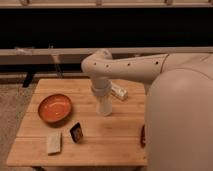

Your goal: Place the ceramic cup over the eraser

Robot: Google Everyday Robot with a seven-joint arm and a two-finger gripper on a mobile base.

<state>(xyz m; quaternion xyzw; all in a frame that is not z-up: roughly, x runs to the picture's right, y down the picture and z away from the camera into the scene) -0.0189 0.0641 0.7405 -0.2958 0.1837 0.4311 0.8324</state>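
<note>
Claw hanging straight down onto ceramic cup; whether it is gripping cup, cannot tell. Cup standing upright mid-desk. Eraser lying nearer camera and picture-left of cup, apart from it, just below orange bowl.

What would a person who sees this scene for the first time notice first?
The white robot body fills the right side; its arm bends down to the table's middle, where the end effector meets the cup. The orange bowl stands out on the left, the eraser in front of it, apart from the cup.
</note>
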